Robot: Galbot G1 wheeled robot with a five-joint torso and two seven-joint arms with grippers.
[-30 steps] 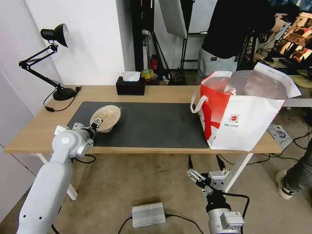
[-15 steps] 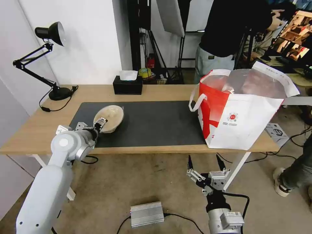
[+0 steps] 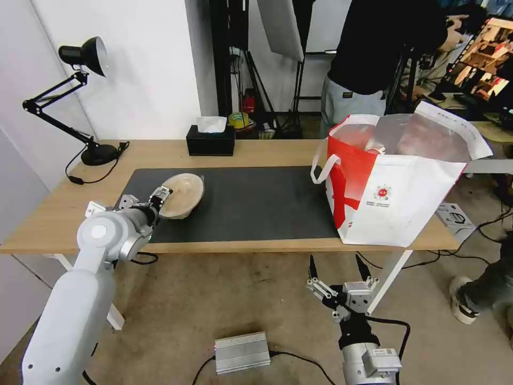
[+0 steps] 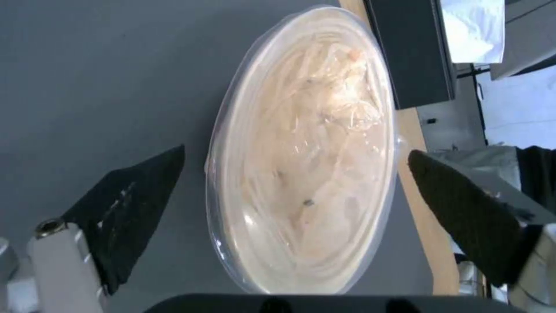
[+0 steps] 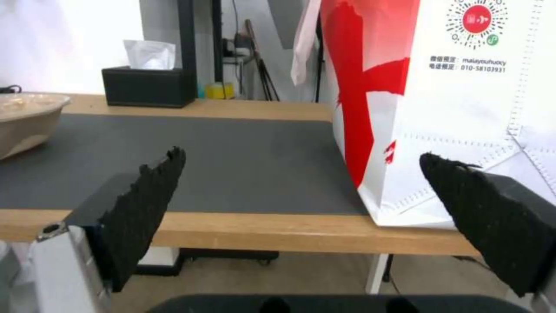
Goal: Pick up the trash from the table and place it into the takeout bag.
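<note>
Since the earlier frame, the left gripper [image 4: 295,195] has risen a little at the beige bowl [image 4: 307,148]. Its jaws are standing apart, the bowl lying between them, on the mat [image 3: 256,203].

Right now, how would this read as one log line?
left gripper: open around beige bowl | right gripper: open, below table edge

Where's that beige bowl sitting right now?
In the head view the beige bowl lies on the left part of the dark mat, between the open fingers of the left gripper, well left of the takeout bag.
</note>
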